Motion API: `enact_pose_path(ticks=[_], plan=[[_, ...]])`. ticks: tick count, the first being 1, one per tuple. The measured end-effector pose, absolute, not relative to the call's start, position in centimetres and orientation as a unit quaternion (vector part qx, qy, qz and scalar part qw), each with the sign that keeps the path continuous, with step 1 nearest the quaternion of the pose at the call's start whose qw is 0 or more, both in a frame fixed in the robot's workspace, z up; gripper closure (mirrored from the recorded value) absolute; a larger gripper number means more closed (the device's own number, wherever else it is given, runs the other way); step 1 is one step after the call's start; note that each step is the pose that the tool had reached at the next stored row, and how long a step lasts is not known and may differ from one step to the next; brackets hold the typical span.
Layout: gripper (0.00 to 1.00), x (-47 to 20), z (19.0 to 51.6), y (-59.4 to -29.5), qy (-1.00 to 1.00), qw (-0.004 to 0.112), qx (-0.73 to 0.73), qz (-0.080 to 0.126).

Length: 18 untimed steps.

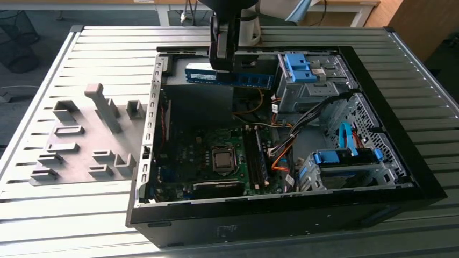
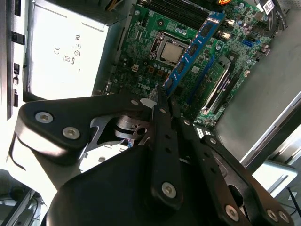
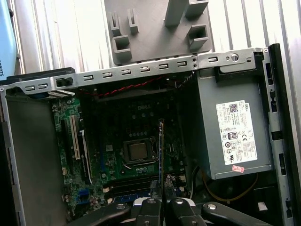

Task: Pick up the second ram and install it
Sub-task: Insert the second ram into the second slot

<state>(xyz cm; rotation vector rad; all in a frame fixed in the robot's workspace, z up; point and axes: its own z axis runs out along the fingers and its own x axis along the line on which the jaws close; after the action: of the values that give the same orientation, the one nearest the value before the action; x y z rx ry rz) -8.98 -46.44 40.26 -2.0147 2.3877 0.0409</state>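
Observation:
In the exterior view my gripper [image 1: 223, 69] hangs over the far end of the open computer case [image 1: 401, 161], shut on the second ram [image 1: 248, 79]. The ram is a long blue stick held level, on its long edge, above the power supply [image 1: 197, 105]. In the second wrist view the ram [image 2: 193, 49] runs out from the shut fingers [image 2: 164, 122] over the green motherboard [image 2: 225, 70] and the processor socket [image 2: 169, 51]. In the first wrist view the ram [image 3: 161, 155] is seen edge-on, above the gripper [image 3: 162, 206]. The memory slots [image 1: 255, 157] lie beside the socket [image 1: 223, 159].
A grey fixture plate [image 1: 86, 140] with upright blocks lies on the slatted table at the exterior view's left. Light-blue drive-bay clips [image 1: 301, 67] [image 1: 345, 157] and orange and black cables [image 1: 283, 156] fill the case's side at the exterior view's right. The case's metal rim [image 3: 141, 70] borders the motherboard.

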Motion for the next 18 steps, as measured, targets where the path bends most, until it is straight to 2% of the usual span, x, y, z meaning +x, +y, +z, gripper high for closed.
enact_pose_path(ticks=[18], plan=[[0.86,-8.98,40.25,-46.44,0.789,0.009,-0.615,0.012]])
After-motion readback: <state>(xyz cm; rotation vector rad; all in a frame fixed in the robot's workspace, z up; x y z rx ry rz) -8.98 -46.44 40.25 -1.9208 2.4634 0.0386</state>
